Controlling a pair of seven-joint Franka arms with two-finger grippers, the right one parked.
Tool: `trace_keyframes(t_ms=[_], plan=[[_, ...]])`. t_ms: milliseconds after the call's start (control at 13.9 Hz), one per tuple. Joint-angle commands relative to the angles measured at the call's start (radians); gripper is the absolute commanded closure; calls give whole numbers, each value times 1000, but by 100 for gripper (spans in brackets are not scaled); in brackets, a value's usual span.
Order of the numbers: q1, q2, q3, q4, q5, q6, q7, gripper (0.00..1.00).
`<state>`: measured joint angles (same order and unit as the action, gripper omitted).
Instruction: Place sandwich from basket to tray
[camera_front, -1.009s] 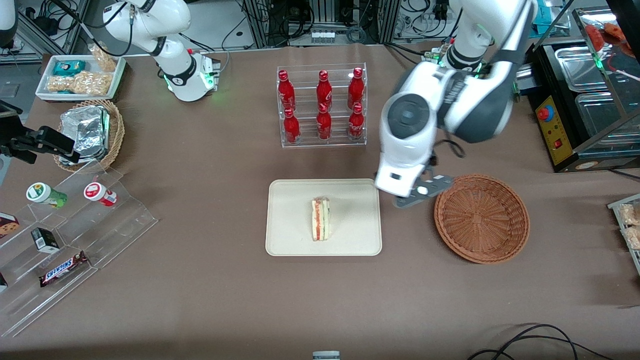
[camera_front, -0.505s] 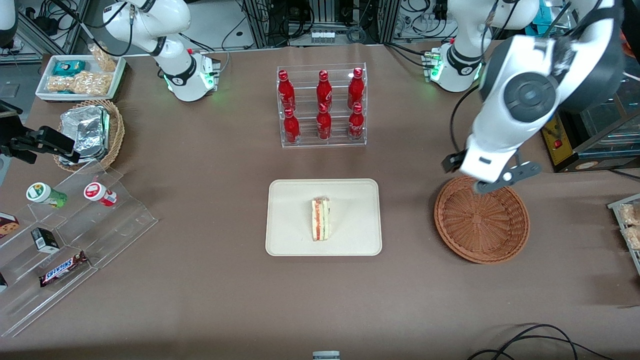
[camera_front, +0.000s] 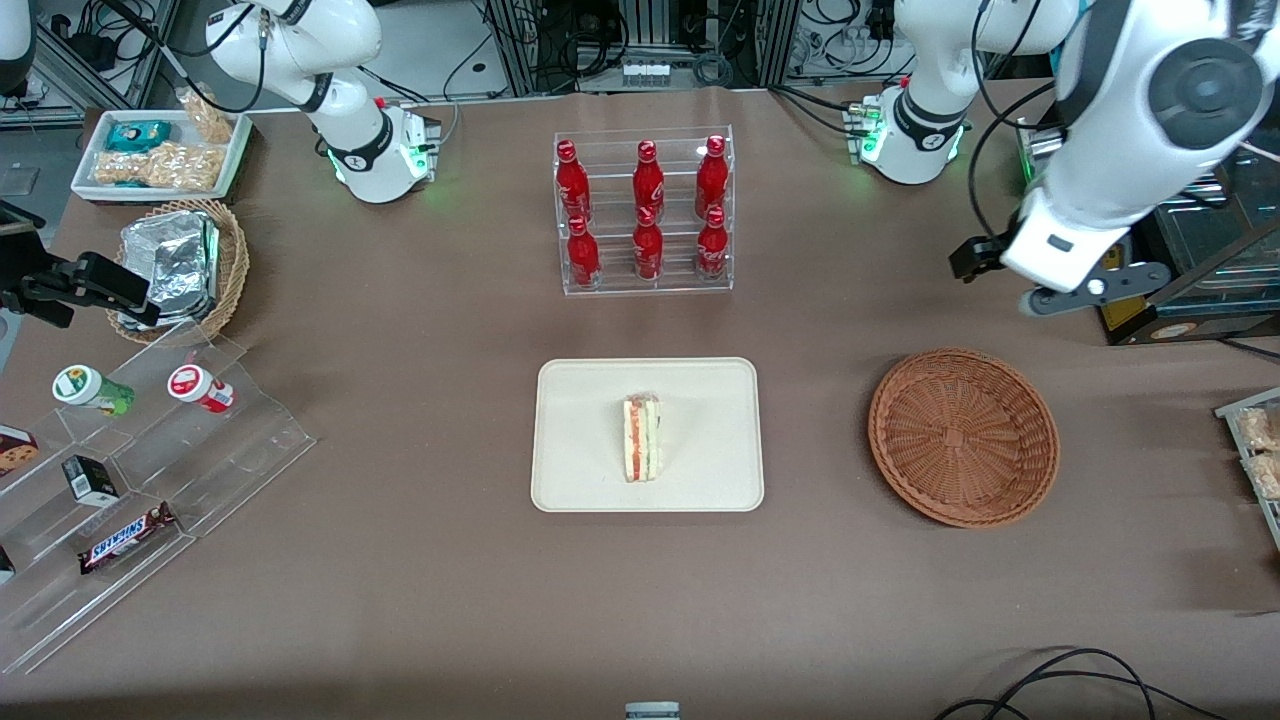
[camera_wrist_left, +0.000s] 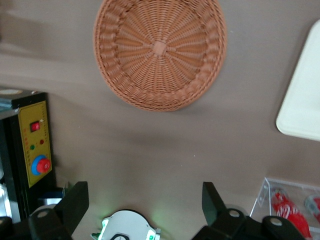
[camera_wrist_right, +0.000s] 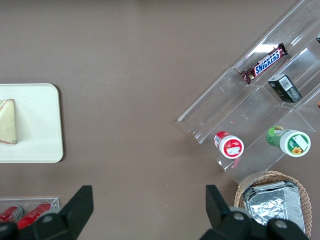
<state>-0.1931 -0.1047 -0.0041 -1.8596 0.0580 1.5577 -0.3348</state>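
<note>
- The sandwich (camera_front: 642, 438) is laid mid-tray (camera_front: 580, 480), so delivery looks done.
- The basket (camera_front: 963, 436) is emptied.
- The gripper (camera_wrist_left: 145, 205) is held wide, unloaded, above the table.

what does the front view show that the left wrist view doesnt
Of the two, only the front view shows the sandwich lying on the tray, the parked arm's end of the table with the clear stand of snacks, and the foil packets.

Only the left wrist view shows the gripper with its fingers spread open and nothing between them, above bare table.

Both show the empty basket, the tray, the red bottles and the black control box.
</note>
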Motion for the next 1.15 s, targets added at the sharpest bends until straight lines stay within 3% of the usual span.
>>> trace_keyframes(t_ms=[0, 216, 432, 865, 1081], plan=[[127, -38, -40, 11, -38, -20, 202, 0], [225, 5, -63, 124, -35, -74, 373, 0], [241, 60, -62, 233, -21, -71, 415, 0], [241, 77, -28, 249, -44, -16, 405, 0], [241, 77, -30, 247, -105, -22, 402, 0]])
